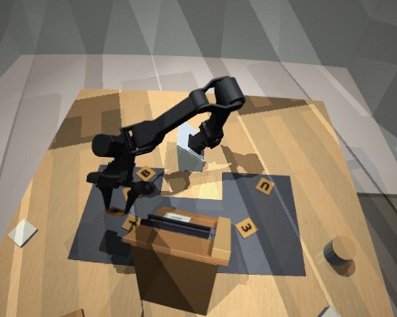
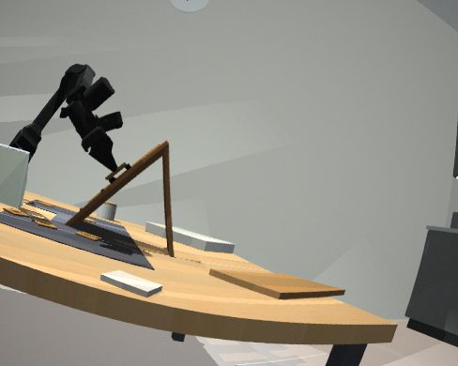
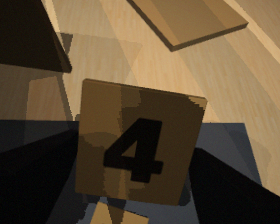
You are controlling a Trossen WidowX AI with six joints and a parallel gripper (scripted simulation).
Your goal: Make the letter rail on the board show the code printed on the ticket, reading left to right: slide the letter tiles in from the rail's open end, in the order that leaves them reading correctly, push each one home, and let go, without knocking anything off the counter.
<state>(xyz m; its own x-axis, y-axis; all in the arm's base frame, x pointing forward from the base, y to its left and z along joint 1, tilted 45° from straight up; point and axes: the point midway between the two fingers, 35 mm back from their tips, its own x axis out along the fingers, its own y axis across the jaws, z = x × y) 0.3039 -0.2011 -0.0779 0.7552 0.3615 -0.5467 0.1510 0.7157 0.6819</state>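
Observation:
My gripper (image 1: pixel 117 211) (image 2: pixel 115 170) (image 3: pixel 135 147) is shut on a wooden tile marked 4 (image 3: pixel 96 115), held by its side edges. In the top view it is left of the sloping board (image 1: pixel 170 245) (image 2: pixel 145 160), off the left end of the dark rail (image 1: pixel 178 228). A light block (image 1: pixel 221 240) closes the rail's right end. I see no tile in the rail. The ticket (image 1: pixel 178 218) is pale and unreadable. Loose tiles are B (image 1: pixel 146 173), 3 (image 1: pixel 246 227), a U-like one (image 1: pixel 264 186), one partly behind the board (image 1: pixel 129 223) and one mostly behind the gripper.
The dark mat (image 1: pixel 272 256) lies under the board and loose tiles. A white block (image 1: pixel 23 232) (image 2: pixel 131 282) is at the left, a grey cylinder (image 1: pixel 340 250) (image 2: pixel 108 211) at the right. A flat brown panel (image 2: pixel 278 283) (image 3: pixel 191 22) and a long white slab (image 2: pixel 189 237) lie beyond the board.

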